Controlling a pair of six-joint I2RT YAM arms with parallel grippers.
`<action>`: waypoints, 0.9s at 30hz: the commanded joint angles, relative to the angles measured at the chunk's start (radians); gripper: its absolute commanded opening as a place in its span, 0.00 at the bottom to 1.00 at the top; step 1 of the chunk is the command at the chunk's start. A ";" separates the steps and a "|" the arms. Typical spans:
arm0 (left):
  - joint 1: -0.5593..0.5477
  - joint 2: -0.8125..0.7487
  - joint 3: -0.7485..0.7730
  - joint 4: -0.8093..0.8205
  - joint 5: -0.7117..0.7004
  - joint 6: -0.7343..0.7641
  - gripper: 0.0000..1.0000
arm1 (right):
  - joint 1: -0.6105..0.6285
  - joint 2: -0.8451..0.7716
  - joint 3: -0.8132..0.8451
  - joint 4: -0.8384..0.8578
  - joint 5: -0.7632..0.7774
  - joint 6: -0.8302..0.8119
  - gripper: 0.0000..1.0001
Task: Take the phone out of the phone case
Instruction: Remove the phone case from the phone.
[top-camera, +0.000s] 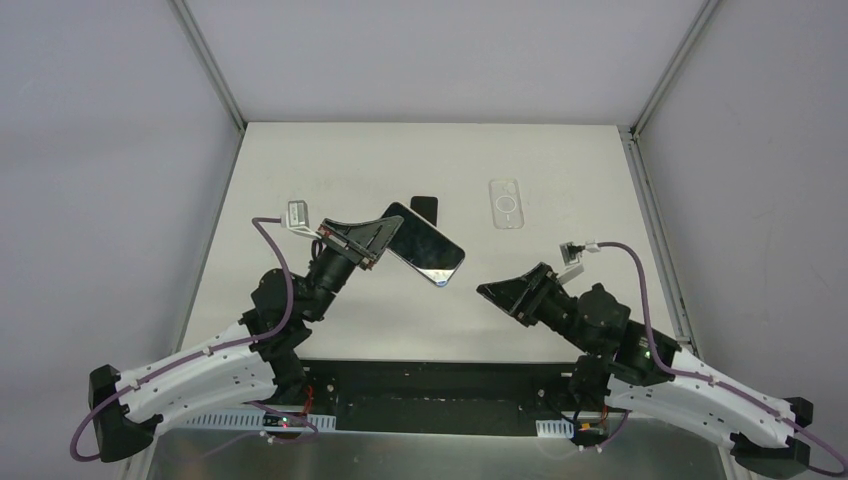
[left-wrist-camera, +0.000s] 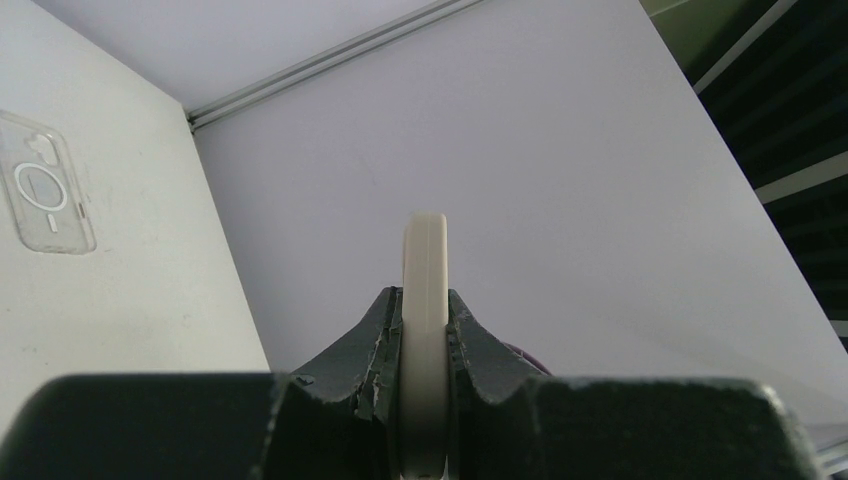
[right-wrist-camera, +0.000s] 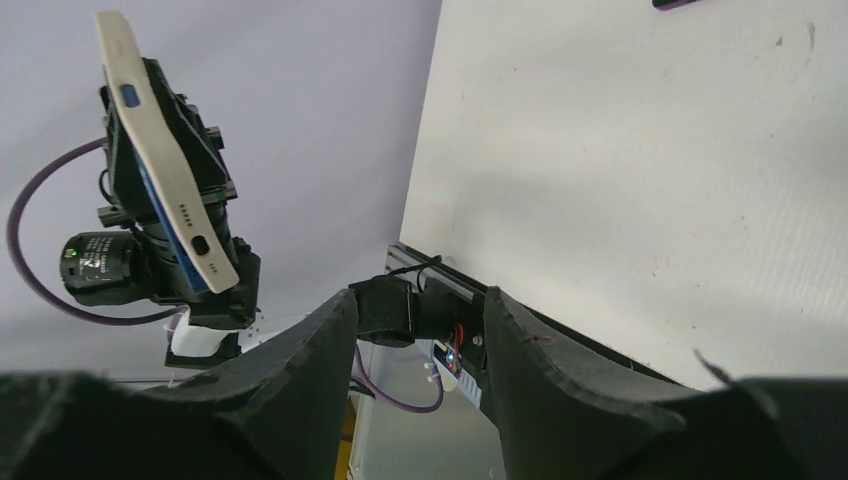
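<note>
The phone (top-camera: 425, 245), dark screen up and with a pale cream edge, hangs tilted above the table with my left gripper (top-camera: 365, 245) shut on one end of it. In the left wrist view its edge (left-wrist-camera: 424, 290) stands clamped between the two fingers. The right wrist view shows the phone (right-wrist-camera: 165, 160) held aloft at the upper left. The clear phone case (top-camera: 505, 203) lies flat and empty on the table at the back, also seen in the left wrist view (left-wrist-camera: 45, 195). My right gripper (top-camera: 495, 292) hovers to the right of the phone, open, with nothing between its fingers (right-wrist-camera: 300, 370).
A small dark object (top-camera: 425, 207) lies on the white table (top-camera: 330, 170) just behind the phone. Grey walls enclose the table on three sides. The black base rail (top-camera: 440, 390) runs along the near edge.
</note>
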 joint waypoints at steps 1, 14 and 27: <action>-0.012 -0.007 0.023 0.118 0.025 -0.046 0.00 | -0.002 -0.036 0.052 0.039 0.047 -0.051 0.53; -0.012 0.016 0.026 0.117 0.050 -0.063 0.00 | -0.002 0.044 0.145 0.206 0.049 -0.111 0.57; -0.012 0.021 0.031 0.116 0.061 -0.066 0.00 | -0.002 0.101 0.177 0.189 0.064 -0.108 0.53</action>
